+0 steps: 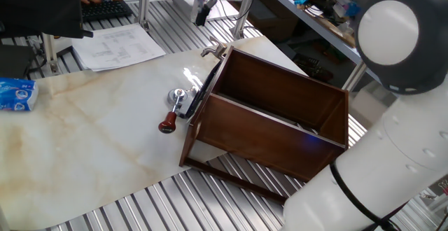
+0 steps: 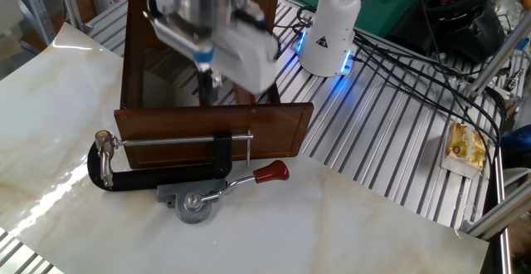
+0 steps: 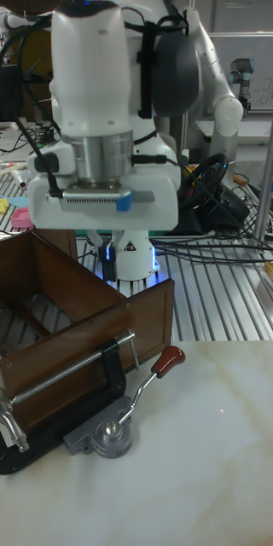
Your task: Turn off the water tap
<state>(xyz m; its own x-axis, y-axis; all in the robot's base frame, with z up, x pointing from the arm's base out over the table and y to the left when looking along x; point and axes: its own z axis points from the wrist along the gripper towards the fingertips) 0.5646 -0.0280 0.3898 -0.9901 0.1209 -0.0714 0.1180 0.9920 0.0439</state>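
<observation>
The water tap (image 2: 104,151) is a small silver piece with a curved lever, held in the jaw of a black C-clamp (image 2: 158,177) that lies on the marble along the front wall of the dark wooden box (image 2: 274,129). The tap also shows at the box's far corner (image 1: 212,50) and at lower left (image 3: 7,420). My gripper (image 2: 207,83) hangs high above the clamp, at the front of the box, well clear of the tap, fingers close together and holding nothing. It sits high and is not hidden behind the box edge (image 3: 107,264).
A chrome fitting with a dark red knob (image 2: 270,172) lies in front of the clamp. Papers (image 1: 119,45), a keyboard (image 1: 105,8) and a blue packet (image 1: 15,94) sit at the table's far side. Cables (image 2: 415,66) and a yellow packet (image 2: 465,145) lie on the slatted bench.
</observation>
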